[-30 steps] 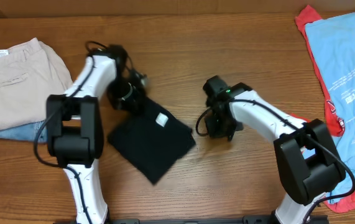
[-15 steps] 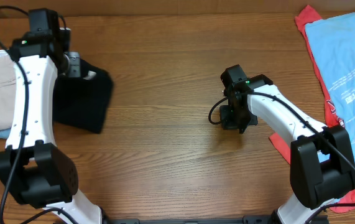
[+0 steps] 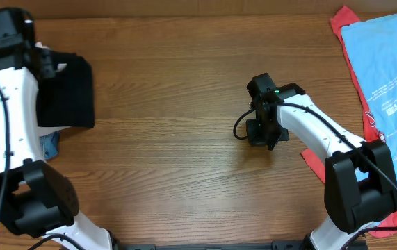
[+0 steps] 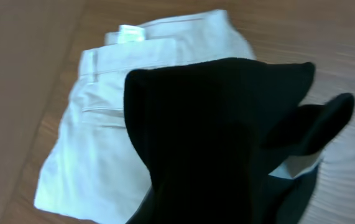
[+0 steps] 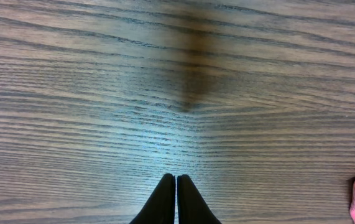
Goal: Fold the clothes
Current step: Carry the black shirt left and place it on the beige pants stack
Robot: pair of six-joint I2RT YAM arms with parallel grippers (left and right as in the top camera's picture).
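Both jaws were shut: my left gripper (image 3: 47,60), apparently clamping the folded black T-shirt (image 3: 67,94), hung over beige trousers (image 4: 96,143); my right gripper (image 5: 176,186) held nothing. Stacking, I judged; next needed lowering, then releasing.

black T-shirt (image 3: 67,94) carried left, over beige trousers (image 4: 93,158)

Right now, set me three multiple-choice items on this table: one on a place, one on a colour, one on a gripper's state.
1. Where is the black T-shirt? A) left end, by the beige trousers B) centre C) right end
2. The shirt under the light-blue shirt is: A) green B) red C) white
3. The right gripper is: A) open B) shut on cloth C) shut, empty

1 A: the left gripper holds it there.
2 B: the red shirt shows at its edges.
3 C: fingers meet over bare table.
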